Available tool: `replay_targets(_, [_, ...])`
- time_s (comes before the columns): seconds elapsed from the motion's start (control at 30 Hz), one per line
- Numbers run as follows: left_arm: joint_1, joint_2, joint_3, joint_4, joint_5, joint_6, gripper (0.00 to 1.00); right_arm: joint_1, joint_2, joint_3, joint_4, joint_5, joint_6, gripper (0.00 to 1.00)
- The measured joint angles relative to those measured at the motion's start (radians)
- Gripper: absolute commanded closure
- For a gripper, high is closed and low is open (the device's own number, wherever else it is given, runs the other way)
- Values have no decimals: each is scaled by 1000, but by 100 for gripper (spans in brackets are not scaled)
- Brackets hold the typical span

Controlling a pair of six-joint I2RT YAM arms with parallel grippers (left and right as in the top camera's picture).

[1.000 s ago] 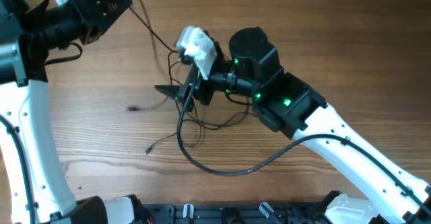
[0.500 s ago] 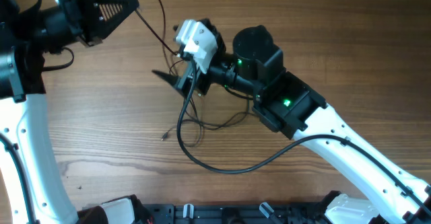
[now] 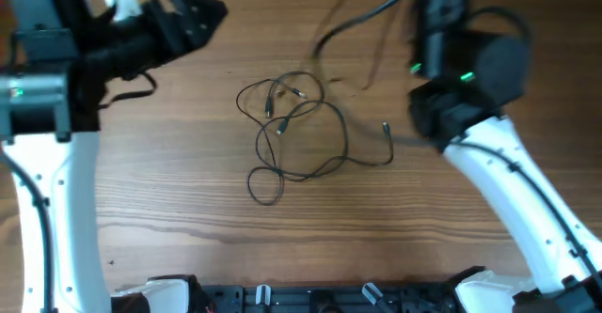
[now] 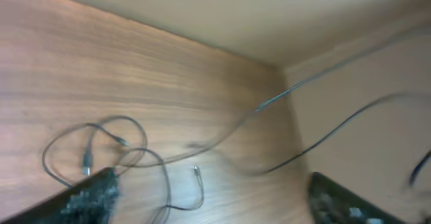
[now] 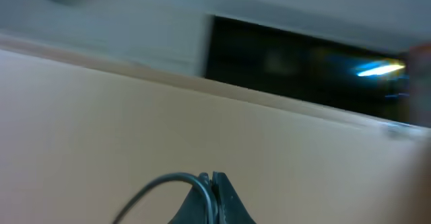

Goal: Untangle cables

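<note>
Untangling looks unfinished: the thin black cables with small plug tips (image 3: pixel 292 116) lie in a loose knot of overlapping loops near the middle of the brown wooden table (image 3: pixel 169 191), and neither arm touches them. One plug end trails out to the right of the knot, and a small loop sits at its lower left.

The left claw (image 3: pixel 212 12) hovers near the table's top left edge with its fingers spread wide and nothing between them. Its wrist view shows the loops (image 4: pixel 101 150) lying below and ahead.

The right claw (image 5: pixel 212 194) is out of the overhead view, with its fingers pressed together and aimed at a wall. A grey cord (image 5: pixel 161 182) curves up beside the tips, and whether it is pinched cannot be told.

The step in hand seems to be carrying a freed cable away to the right with the right claw. The next move probably calls for one claw to pinch a free end, likely the right-hand plug, while the other pins the knot. A slow outward pull would then let the loops slide rather than tighten.
</note>
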Motion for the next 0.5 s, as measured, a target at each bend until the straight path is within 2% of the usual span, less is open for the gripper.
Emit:
replay_targets(0.07, [-92,0,0,-2,-106,49,2,-138,3,0,-16,-13,-20,91])
replay_targets(0.1, [-167,0,0,-4,-213,79,2,-216,6,0,-13,-39,-24,93])
replay_targets(0.17, [-243,0,0,-11,-311,116,3,-335,20,-1,51,-72,-11,94])
replay_targets(0.3, [-366,12,0,-17,-434,209,1,-584,60,0,92,-121,53,96])
replay_targets(0.4, [-386,18,0,-18,-470,230,1,-724,88,4,-80,-145,178,96])
replay_targets(0.5, [-386,18,0,-17,-485,230,1,-858,127,9,-321,-158,415,96])
